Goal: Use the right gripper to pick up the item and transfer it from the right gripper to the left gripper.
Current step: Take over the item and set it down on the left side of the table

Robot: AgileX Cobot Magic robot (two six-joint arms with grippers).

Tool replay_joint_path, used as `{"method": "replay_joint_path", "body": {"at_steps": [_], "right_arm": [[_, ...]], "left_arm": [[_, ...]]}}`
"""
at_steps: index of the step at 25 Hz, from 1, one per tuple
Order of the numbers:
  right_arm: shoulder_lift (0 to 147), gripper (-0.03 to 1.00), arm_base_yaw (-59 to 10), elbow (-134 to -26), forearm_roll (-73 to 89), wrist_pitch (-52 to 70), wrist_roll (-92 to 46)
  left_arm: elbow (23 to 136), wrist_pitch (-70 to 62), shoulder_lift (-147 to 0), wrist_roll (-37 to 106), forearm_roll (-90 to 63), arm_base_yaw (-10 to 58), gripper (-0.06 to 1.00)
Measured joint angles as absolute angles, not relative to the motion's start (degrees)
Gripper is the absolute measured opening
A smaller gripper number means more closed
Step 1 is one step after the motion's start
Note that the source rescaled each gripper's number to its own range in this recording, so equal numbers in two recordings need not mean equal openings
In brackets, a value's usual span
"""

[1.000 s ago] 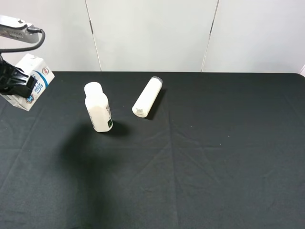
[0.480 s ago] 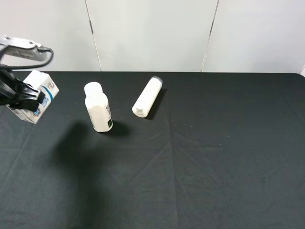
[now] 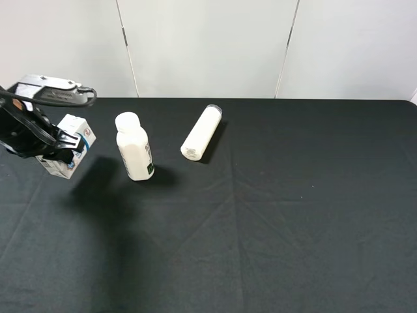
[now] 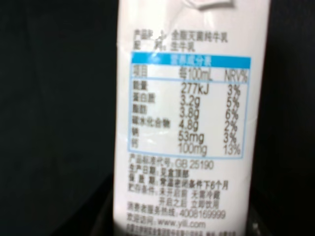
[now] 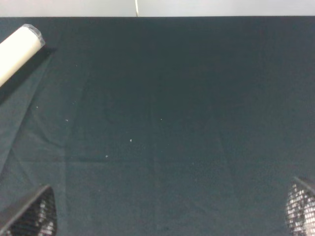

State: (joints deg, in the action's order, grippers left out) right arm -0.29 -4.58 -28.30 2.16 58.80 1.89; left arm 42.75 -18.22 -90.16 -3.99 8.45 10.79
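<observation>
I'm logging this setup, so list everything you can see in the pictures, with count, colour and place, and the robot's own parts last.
drink carton: one, white with blue print, held off the table at the far left
capped bottle: one, white, upright, left of centre
tube: one, white, lying on its side, right of the bottle
table: one, black cloth cover
wall panels: white, behind the table
left gripper: one, black, shut on the carton
right gripper: one, open, only the tips of its black fingers show, nothing between them
</observation>
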Motion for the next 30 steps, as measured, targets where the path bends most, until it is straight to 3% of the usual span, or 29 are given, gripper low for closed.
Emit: {"method": "replay_joint_path", "body": {"at_steps": [18,19,20,22,23,26,30], "right_arm": [[-0.29,1.00,-4.58,-28.30,2.16,58.80,1.89],[-0.29,1.00,-4.58,-28.30,2.16,58.80,1.89],[-0.29,1.00,-4.58,-28.30,2.16,58.80,1.89],[-0.29,1.00,-4.58,-28.30,2.16,58.80,1.89],[-0.29,1.00,-4.58,-28.30,2.16,58.80,1.89],[-0.29,1.00,-4.58,-28.30,2.16,58.80,1.89],[-0.29,1.00,-4.58,-28.30,2.16,58.80,1.89]], "left_arm": [[42.75,-10.16,-96.59,-3.99,8.40,10.79,0.00],[42.75,-10.16,-96.59,-3.99,8.40,10.79,0.04],[42.75,-9.90,-96.59,-3.99,8.40,10.79,0.19],[42.75,-9.00,-96.59,-3.99,8.40,10.79,0.60],[42.75,-8.45,-96.59,-3.99,8.45,10.79,0.75],[42.75,-8.11,-96.59,-3.99,8.45,10.79,0.94],[42.75,-7.97,-96.59,-3.99,8.45,10.79,0.99]]}}
